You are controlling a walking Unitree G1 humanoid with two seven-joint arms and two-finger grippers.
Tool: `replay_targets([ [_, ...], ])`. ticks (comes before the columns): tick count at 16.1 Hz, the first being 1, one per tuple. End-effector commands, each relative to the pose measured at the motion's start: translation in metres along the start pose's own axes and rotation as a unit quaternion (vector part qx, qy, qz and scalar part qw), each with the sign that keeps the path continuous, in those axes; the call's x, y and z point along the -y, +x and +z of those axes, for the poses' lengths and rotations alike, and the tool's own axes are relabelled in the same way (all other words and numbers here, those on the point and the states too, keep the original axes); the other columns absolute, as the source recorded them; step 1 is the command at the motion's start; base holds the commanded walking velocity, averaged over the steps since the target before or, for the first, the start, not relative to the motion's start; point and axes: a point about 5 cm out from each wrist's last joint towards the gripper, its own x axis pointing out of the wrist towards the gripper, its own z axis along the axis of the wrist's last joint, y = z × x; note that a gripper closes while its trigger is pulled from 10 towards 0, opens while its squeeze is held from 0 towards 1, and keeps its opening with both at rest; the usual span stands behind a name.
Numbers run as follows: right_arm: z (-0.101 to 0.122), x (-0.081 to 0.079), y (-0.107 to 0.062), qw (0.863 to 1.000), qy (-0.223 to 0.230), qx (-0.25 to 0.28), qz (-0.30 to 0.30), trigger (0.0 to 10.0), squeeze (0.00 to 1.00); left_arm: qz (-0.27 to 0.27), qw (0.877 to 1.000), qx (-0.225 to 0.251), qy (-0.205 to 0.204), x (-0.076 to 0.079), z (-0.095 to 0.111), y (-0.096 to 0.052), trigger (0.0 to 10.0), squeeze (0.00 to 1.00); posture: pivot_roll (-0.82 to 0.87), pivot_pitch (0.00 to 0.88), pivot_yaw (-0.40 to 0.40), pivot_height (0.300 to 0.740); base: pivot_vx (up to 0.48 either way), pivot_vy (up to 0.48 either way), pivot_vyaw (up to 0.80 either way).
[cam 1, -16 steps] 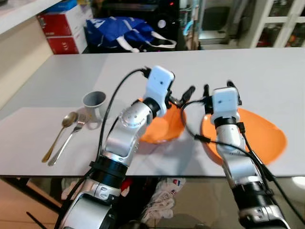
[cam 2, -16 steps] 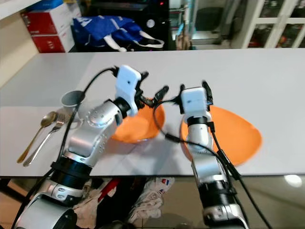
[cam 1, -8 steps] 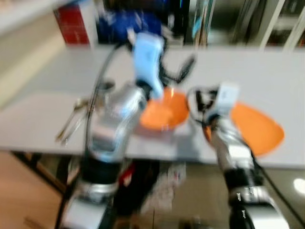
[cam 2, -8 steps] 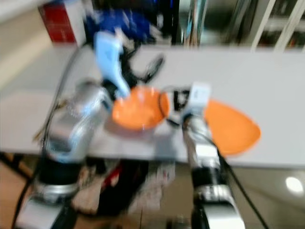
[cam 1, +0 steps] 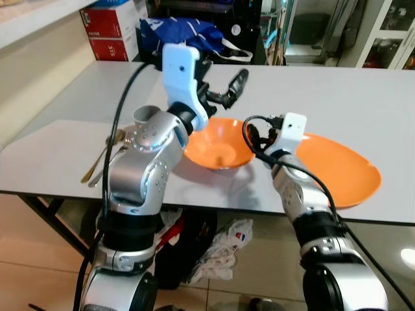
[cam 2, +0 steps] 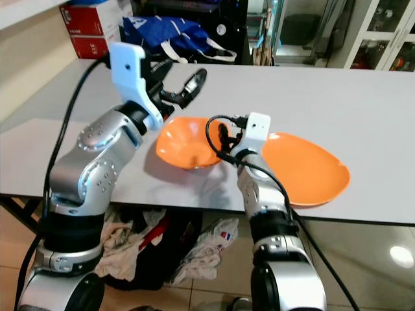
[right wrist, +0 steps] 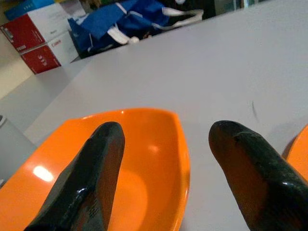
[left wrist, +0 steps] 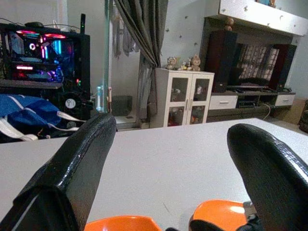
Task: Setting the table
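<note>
Our left gripper raised at eleven o'clock, fingers spread, our right gripper low at centre, fingers apart

Table layout: bowl at centre, plate at 3 o'clock.
On the table, the bowl sits just beside the plate. A cup stands at the bowl's 9 o'clock, cutlery beyond it at 8 o'clock. A bag and boxes lie behind the table at 11 o'clock.

Orange bowl sits upright beside orange plate, cutlery left.
</note>
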Motion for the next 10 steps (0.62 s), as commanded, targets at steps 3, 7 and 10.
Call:
replay_targets([
  [3,-0.001,-0.004,0.006,0.999,0.043,-0.021,0.004,10.0,0.00,0.009,1.000,0.010,-0.008,-0.003,0.012,0.000,10.0,0.00,-0.01,0.000,0.041,0.728,0.000,0.000,0.00],
  [7,-0.008,-0.016,0.011,0.993,0.100,-0.054,0.029,10.0,0.00,0.013,1.000,0.007,-0.018,-0.004,0.012,-0.001,10.0,0.00,0.00,0.000,0.036,0.728,0.000,0.000,0.00],
  [10,-0.012,-0.030,0.013,0.991,0.111,-0.066,0.047,10.0,0.00,0.017,0.997,-0.071,-0.002,-0.016,-0.017,-0.024,10.0,0.00,0.00,0.000,0.038,0.728,0.000,0.000,0.00],
])
